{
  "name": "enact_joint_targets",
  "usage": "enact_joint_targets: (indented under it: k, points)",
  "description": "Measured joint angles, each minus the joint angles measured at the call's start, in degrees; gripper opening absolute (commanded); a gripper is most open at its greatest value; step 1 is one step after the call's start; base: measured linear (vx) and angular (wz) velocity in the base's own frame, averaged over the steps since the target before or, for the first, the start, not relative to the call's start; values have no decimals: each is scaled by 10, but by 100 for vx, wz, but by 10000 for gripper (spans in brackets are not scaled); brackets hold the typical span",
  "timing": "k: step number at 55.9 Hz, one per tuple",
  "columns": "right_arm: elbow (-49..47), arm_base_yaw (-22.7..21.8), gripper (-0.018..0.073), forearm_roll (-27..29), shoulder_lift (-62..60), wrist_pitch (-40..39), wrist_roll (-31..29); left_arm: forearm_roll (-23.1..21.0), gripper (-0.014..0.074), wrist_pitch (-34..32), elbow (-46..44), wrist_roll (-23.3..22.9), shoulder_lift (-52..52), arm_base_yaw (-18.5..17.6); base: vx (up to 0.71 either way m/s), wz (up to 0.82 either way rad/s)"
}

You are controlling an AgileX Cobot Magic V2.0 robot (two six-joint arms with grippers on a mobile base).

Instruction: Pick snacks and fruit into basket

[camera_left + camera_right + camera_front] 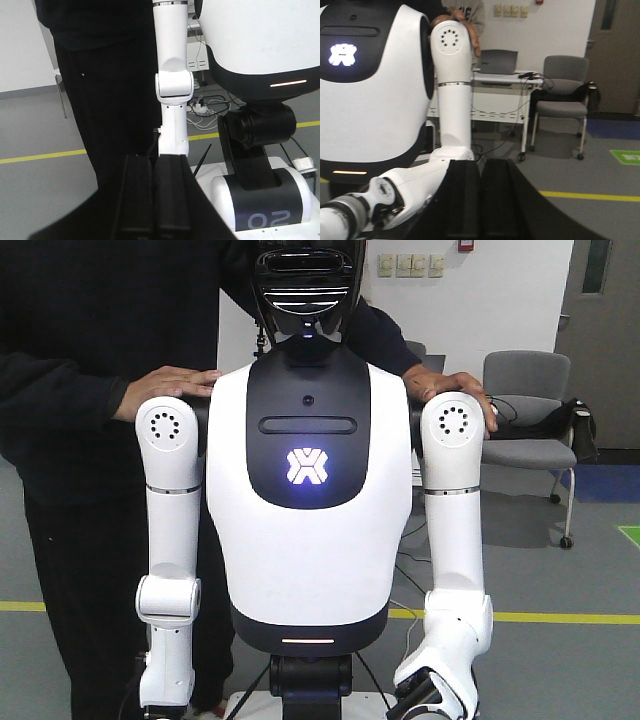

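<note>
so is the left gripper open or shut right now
Shut. In the left wrist view the left gripper has its two black fingers pressed side by side, only a thin seam between them, nothing held.

The person (70,390) standing behind the white humanoid robot (308,490) is cut off above the shoulders. That robot's forearms run off the front view's bottom edge. No snacks, fruit or basket can be made out

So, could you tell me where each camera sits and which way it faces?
Front: faces a white humanoid chest-on, a person behind it; none of our own body shows.
Left wrist: low, looks past the shut left gripper at the humanoid's arm and waist.
Right wrist: looks past the shut right gripper at its torso, a chair beyond.
All three share the humanoid.
</note>
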Motion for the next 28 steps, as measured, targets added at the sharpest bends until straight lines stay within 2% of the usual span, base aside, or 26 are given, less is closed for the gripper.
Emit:
enact_joint_targets:
  k: [10, 18, 28]
  points:
    - [104, -15, -12, 5, -84, -17, -15, 0, -6, 0, 0, 0, 0, 0, 0, 0]
    - [186, -15, -11, 1, -92, -43, -16, 0, -6, 2, 0, 0, 0, 0, 0, 0]
    - [200, -15, -11, -3, -92, -72, -15, 0, -6, 2, 0, 0, 0, 0, 0, 0]
